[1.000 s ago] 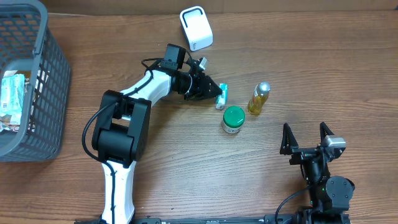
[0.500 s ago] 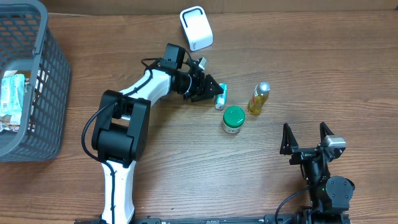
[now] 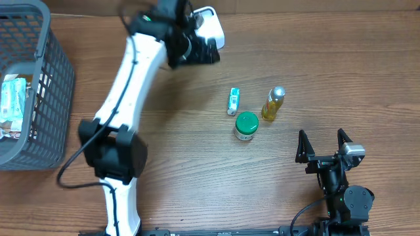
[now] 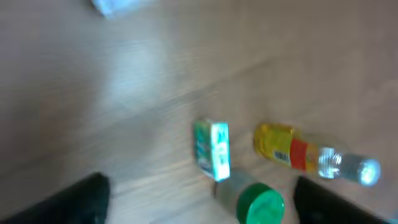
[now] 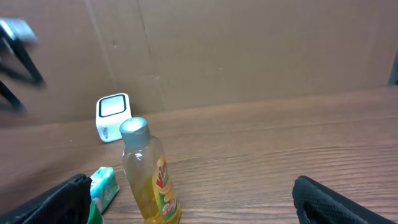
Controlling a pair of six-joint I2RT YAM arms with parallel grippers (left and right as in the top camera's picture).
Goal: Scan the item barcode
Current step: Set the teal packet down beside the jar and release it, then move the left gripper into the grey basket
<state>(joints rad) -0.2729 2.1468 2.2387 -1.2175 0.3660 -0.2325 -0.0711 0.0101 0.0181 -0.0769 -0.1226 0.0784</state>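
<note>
Wooden table (image 3: 328, 59), brown grain, bearing the lots below.

1. Left gripper (image 3: 209, 52): dark and blurred, at the far side of the table. Its fingers (image 4: 81, 199) stand wide apart at the two lower corners of its own camera view, with nothing between them. Released, empty.

2. Right gripper (image 3: 321, 139): at the near right edge, fingers (image 5: 59, 200) spread, nothing held. Released, empty.

3. Small teal-and-white box (image 3: 233, 101), the item for scanning: lying flat on the table, well apart from the left gripper, on its near-right side. In that gripper's camera it lies below, midway between the two fingers. Ahead and to the left of the right gripper; touched by neither.

4. White scanner (image 3: 211, 23): a rounded block, right beside the left gripper and partly covered by it from overhead. Contact cannot be told. Far ahead and to the left of the right gripper.

5. Yellow bottle (image 3: 273, 103), silver cap: upright, the nearest thing ahead of the right gripper, just to the right of the box.

6. Green-lidded jar (image 3: 247, 126): near the box, on the side toward the right gripper.

7. Grey basket (image 3: 56, 78): far to the left of the left gripper, holding packets (image 3: 13, 105).
</note>
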